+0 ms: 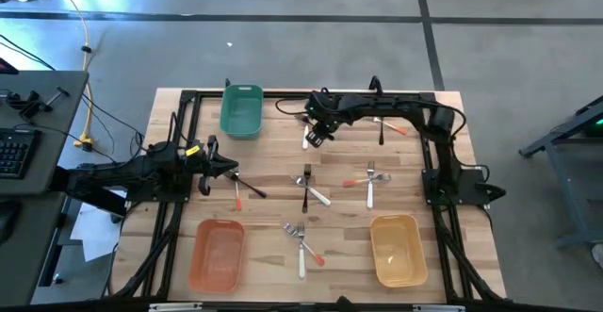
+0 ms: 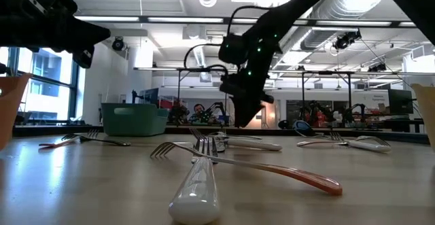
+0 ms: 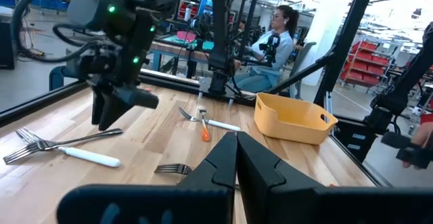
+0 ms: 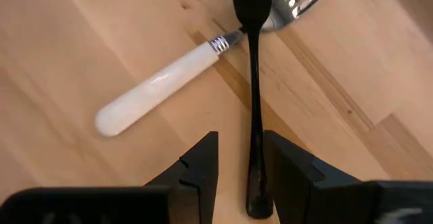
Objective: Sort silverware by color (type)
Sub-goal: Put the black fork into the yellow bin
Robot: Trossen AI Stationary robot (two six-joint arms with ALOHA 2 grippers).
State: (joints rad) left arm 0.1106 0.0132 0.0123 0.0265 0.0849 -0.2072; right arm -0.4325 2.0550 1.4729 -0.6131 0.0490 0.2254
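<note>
My right gripper (image 1: 316, 133) reaches to the table's far middle, beside the green bin (image 1: 241, 110). In the right wrist view it is open (image 4: 240, 143), pointing down, one finger on each side of a black fork's handle (image 4: 255, 129). That fork lies flat, crossing a white-handled fork (image 4: 162, 85) at the neck. In the low view the right gripper (image 2: 243, 119) hangs just above the tabletop. My left gripper (image 1: 229, 170) is shut (image 3: 235, 143) and hovers at the table's left, near a black fork (image 1: 251, 188) and an orange-tipped utensil (image 1: 236, 197).
Pairs of forks lie scattered over the wood: at the centre (image 1: 307, 186), right of centre (image 1: 369, 184), near the front (image 1: 301, 241) and under the right arm (image 1: 388, 125). A red bin (image 1: 218, 254) and a yellow bin (image 1: 396, 248) stand at the near edge. A person sits beyond the table (image 3: 277, 38).
</note>
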